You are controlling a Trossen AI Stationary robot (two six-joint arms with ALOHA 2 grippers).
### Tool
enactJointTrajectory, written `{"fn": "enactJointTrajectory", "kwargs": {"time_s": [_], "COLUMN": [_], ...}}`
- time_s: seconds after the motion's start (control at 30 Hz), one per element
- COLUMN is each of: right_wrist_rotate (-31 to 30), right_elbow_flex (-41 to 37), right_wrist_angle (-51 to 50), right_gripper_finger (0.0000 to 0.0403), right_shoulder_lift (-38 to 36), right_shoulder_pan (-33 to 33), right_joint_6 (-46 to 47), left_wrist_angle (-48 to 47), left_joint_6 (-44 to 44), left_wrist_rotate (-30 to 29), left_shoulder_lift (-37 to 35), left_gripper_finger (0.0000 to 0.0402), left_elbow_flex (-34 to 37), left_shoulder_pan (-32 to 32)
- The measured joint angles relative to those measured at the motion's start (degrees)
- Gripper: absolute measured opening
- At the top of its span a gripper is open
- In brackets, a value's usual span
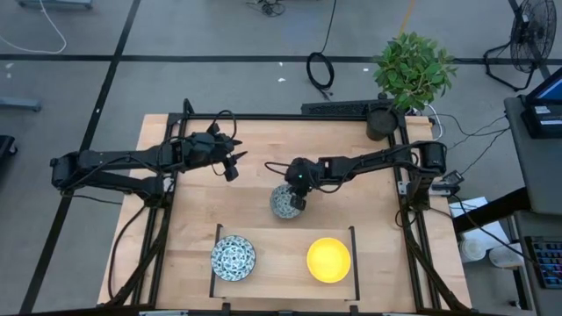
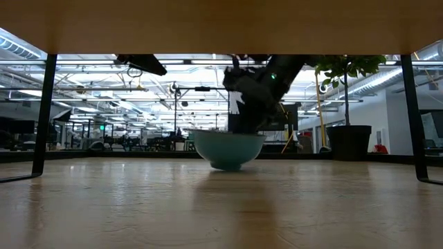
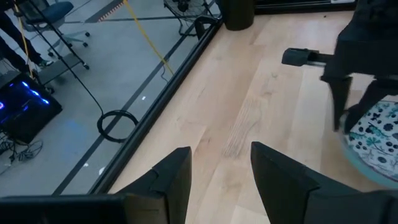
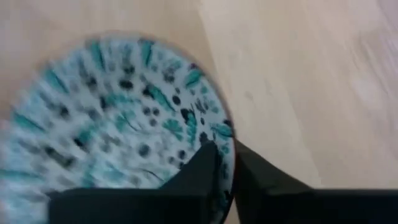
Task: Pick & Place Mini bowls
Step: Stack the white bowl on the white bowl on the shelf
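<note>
Pale wood desk (image 1: pixel 369 219), grey taped floor (image 1: pixel 219 79); right gripper (image 1: pixel 297 197) jaws pinching patterned bowl (image 1: pixel 283 204) rim, left gripper (image 1: pixel 230 168) jaws apart, empty.

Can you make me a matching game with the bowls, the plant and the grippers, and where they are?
Things:
1. yellow bowl
2. plant
3. right gripper
4. left gripper

Places:
A. at the table's far corner
B. pinching the rim of the middle patterned bowl
C. open over bare wood
D. beside the other patterned bowl, at the near edge

Pairs: 1-D, 2-A, 3-B, 4-C
</note>
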State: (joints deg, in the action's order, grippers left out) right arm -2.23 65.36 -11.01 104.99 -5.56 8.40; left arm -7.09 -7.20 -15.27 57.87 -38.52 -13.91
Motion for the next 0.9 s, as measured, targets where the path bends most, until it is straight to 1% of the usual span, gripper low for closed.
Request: {"fn": "enactJointTrajectory", "kwargs": {"time_s": [0.07, 0.2, 0.47, 0.5, 0.57, 0.7, 0.77, 0.83, 0.9], "right_wrist_rotate": [0.55, 0.59, -2.62, -4.16, -9.23, -23.21, -29.26, -33.70, -36.82], "right_elbow_flex": [0.15, 0.13, -0.06, -0.07, -0.07, -0.13, -0.15, -0.15, -0.15], "right_wrist_angle": [0.55, 2.12, 10.40, 11.09, 12.15, 13.85, 15.69, 18.29, 21.36], "right_gripper_finger": [0.0012, 0.0007, 0.0003, 0.0002, 0.0002, 0.0001, 0.0001, 0.0001, 0.0001], "right_shoulder_lift": [-0.14, -0.06, 0.17, 0.18, 0.20, 0.33, 0.33, 0.33, 0.33], "right_shoulder_pan": [-0.13, -0.37, -0.44, -0.44, -0.44, -0.48, -0.68, -0.92, -1.21], "right_joint_6": [-1.05, -2.90, -6.66, -7.26, -8.55, -11.86, -13.93, -15.74, -17.89], "left_wrist_angle": [-0.08, -0.24, -0.28, -0.28, -0.26, 0.01, 0.07, 0.32, 0.99], "left_joint_6": [-0.02, -0.02, 0.58, 0.75, 1.36, 2.27, 2.71, 2.88, 3.29], "left_wrist_rotate": [0.00, 0.00, 0.28, 0.29, 0.31, 0.39, 0.42, 0.42, 0.49], "left_shoulder_lift": [0.00, 0.00, 0.00, 0.00, 0.00, 0.00, -0.02, -0.01, 0.00], "left_gripper_finger": [0.0170, 0.0170, 0.0170, 0.0170, 0.0170, 0.0170, 0.0170, 0.0170, 0.0170], "left_elbow_flex": [0.00, 0.00, 0.00, 0.00, 0.00, 0.00, 0.00, 0.00, 0.00], "left_shoulder_pan": [0.00, 0.00, 0.01, 0.00, 0.00, 0.02, 0.02, 0.02, 0.02]}}
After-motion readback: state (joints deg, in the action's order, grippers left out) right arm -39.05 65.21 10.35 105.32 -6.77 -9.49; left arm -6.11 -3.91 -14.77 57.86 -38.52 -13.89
